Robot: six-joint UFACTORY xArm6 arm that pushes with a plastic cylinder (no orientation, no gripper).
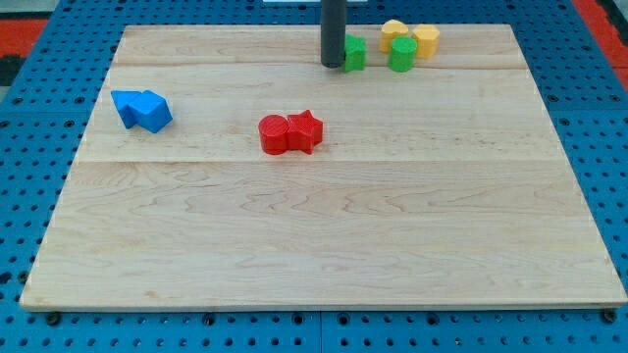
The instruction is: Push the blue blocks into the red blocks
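Note:
Two blue blocks point(141, 109) sit touching each other at the view's left, on the wooden board point(324, 245). Two red blocks lie together near the middle: a red cylinder point(274, 133) on the left and a red star point(305, 130) on the right. My tip point(333, 65) is at the view's top, far from the blue blocks and above the red ones. It stands right against the left side of a green block point(354, 53).
A second green block point(401, 54) stands right of the first. Two yellow blocks point(394, 32) point(426, 39) sit behind it at the board's top edge. A blue pegboard point(39, 147) surrounds the board.

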